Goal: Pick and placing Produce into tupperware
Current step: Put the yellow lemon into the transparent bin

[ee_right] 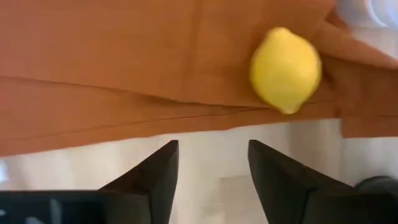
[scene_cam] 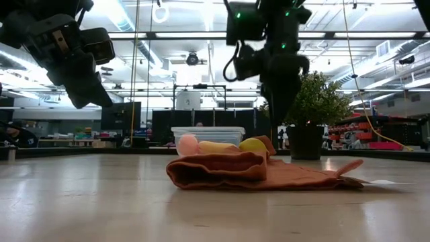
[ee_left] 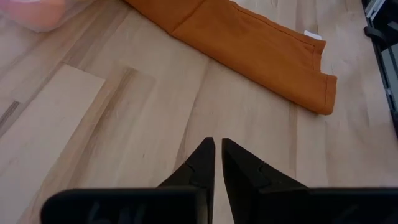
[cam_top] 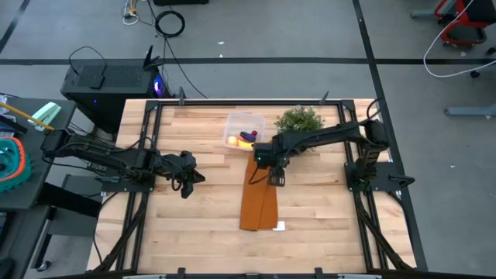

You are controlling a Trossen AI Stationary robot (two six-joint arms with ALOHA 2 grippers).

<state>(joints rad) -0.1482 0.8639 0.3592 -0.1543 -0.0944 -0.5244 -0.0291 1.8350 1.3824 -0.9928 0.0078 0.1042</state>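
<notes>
A yellow lemon [ee_right: 286, 70] lies on the long orange cloth [ee_right: 124, 56], near its far end. My right gripper [ee_right: 211, 168] hangs open above the cloth's edge, pointing down, with the lemon off to one side of its fingers and nothing between them. The clear tupperware [cam_top: 244, 129] stands at the table's far middle with yellow, purple and red produce inside. In the low view the lemon [scene_cam: 252, 144], a banana [scene_cam: 215, 146] and a pale round fruit [scene_cam: 188, 143] show above the cloth's fold. My left gripper [ee_left: 217, 162] waits shut over bare wood at the left.
A green potted plant [cam_top: 298, 120] stands right of the tupperware, close behind my right arm. The cloth [cam_top: 260, 198] runs from the tupperware toward the near edge. Bare wood lies to the left and right of it.
</notes>
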